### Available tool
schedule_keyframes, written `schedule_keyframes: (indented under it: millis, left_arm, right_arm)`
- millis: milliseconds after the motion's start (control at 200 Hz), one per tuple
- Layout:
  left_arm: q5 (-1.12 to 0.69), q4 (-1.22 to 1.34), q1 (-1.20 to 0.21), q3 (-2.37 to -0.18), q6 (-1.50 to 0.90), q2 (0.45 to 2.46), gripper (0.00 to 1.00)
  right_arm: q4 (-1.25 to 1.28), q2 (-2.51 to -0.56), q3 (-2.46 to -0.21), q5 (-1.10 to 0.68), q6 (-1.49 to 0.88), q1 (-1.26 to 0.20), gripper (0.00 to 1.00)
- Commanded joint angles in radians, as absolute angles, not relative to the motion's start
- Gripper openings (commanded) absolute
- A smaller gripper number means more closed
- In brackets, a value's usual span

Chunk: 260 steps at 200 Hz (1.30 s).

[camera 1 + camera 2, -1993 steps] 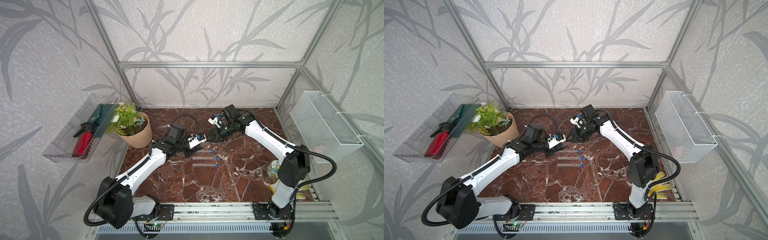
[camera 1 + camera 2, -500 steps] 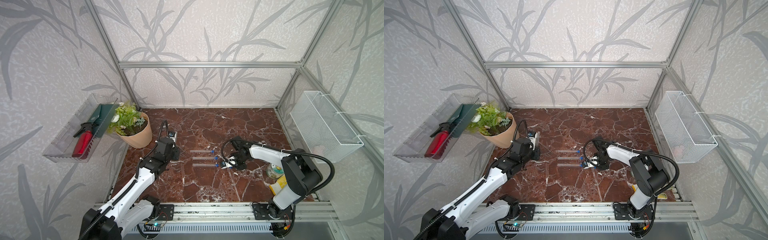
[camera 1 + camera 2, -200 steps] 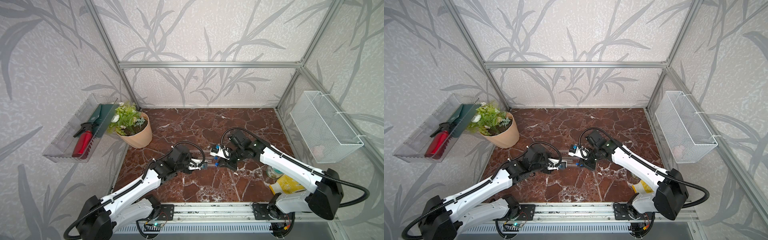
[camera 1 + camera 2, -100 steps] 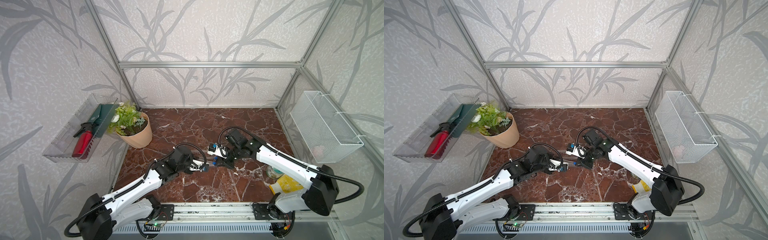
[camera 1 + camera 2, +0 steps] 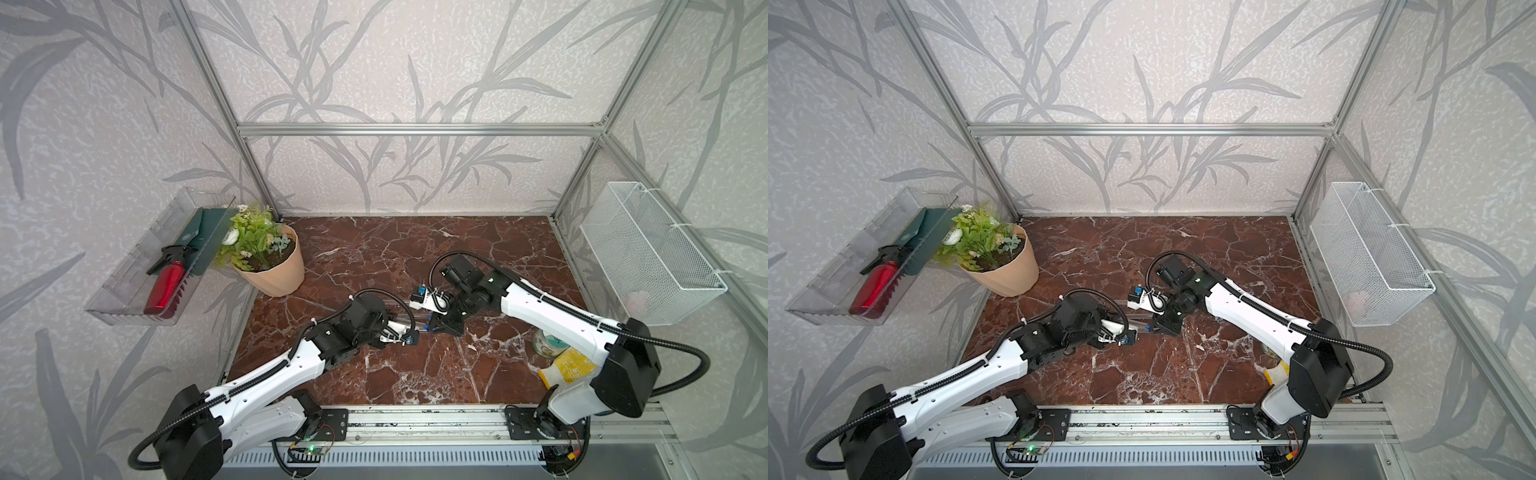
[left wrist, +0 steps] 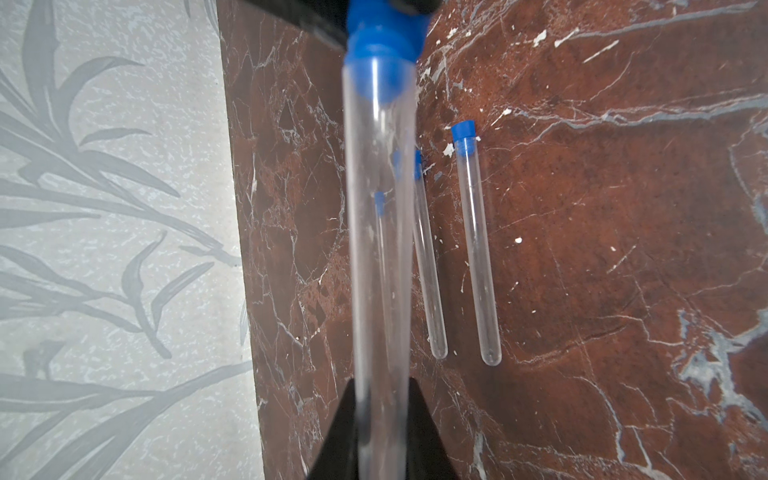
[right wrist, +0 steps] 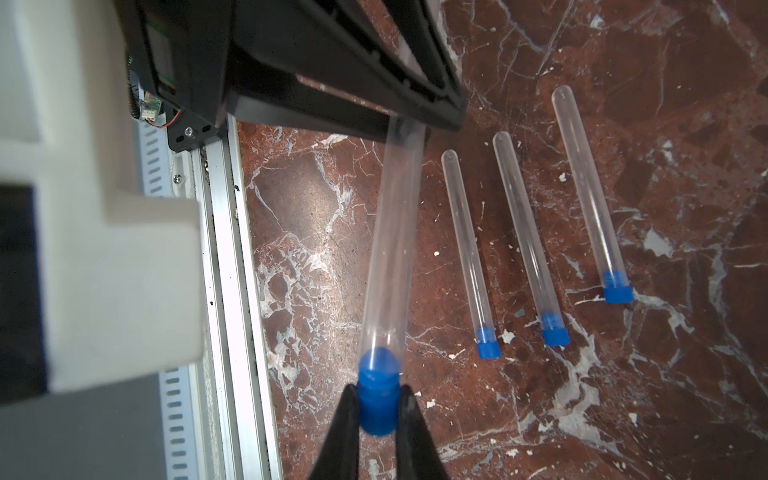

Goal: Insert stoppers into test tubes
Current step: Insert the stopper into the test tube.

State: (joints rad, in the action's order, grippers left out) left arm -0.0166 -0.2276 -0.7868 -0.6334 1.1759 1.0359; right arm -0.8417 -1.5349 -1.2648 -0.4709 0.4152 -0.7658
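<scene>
Both arms reach in over the brown marble bench [image 5: 415, 374] and meet near its middle, tip to tip. The left end effector [image 5: 410, 337] is pinched closed, and so is the right end effector [image 5: 435, 328], with a speck of blue, a stopper [image 5: 429, 329], right at its tips. A faint clear test tube [image 5: 420, 331] bridges the short gap between them; the grip itself is too small to make out. Back left, a potted plant [image 5: 274, 270] stands in the corner. A clear tray [image 5: 124, 313] on the left wall holds a red bottle [image 5: 164, 286]. A white wire basket [image 5: 648, 257] hangs on the right wall.
</scene>
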Motion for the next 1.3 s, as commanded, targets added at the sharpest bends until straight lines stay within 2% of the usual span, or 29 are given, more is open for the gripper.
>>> schedule_keyframes:
  millis: [0, 415, 570, 900, 1090, 1295]
  left_arm:
    - [-0.02, -0.259, -0.838, -0.667, 1.3, 1.043, 0.0]
    - [-0.047, -0.258, -0.908, -0.669, 1.37, 1.013, 0.0]
    - [-0.145, -0.249, -0.915, -0.66, 1.339, 0.99, 0.0]
    - [-0.337, -0.171, -0.922, -0.671, 1.115, 0.982, 0.0]
    - [-0.407, -0.076, -0.921, -0.678, 0.948, 0.982, 0.0]
    - [-0.454, -0.09, -0.934, -0.706, 0.971, 0.989, 0.0]
  right_arm:
    - [-0.865, -1.591, -1.396, -0.477, 0.362, -0.77, 0.06]
    - [-0.757, -1.65, -1.524, -0.6, 0.244, -0.77, 0.04]
    - [-0.655, -1.646, -1.517, -0.64, 0.185, -0.77, 0.03]
    - [-0.393, -1.574, -1.412, -0.637, 0.06, -0.772, 0.01]
    - [-0.364, -1.555, -1.379, -0.592, 0.065, -0.784, 0.01]
    - [-0.364, -1.56, -1.382, -0.583, 0.097, -0.803, 0.02]
